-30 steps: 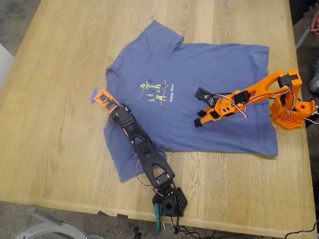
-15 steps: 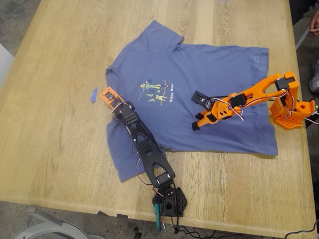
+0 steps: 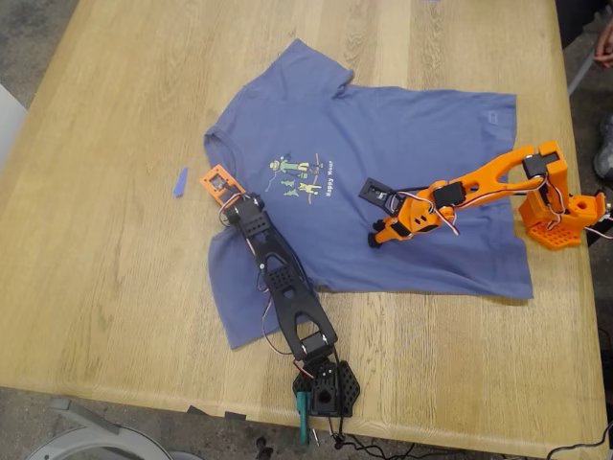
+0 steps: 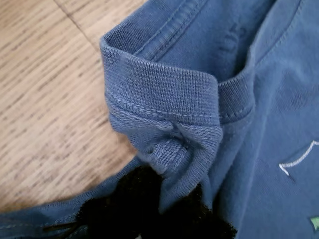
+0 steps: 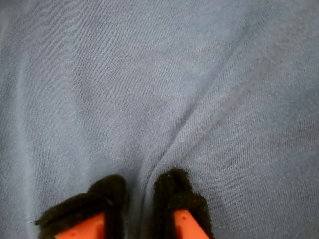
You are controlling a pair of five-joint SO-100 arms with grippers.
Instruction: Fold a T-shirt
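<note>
T-shirt [image 3: 383,163] flat on the desk [image 3: 96,240], both grippers on it.
My first gripper [image 4: 164,199] is clenched on the bunched collar; my second gripper [image 5: 139,209] pinches a ridge of fabric mid-shirt. A blue scrap [image 3: 179,181] lies beside the collar.

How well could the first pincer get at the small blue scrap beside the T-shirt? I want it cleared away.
Probably yes, but not freely. The scrap lies on bare table just off my first pincer, with nothing between. That pincer is shut on the T-shirt collar, though, so it must let go first.
</note>
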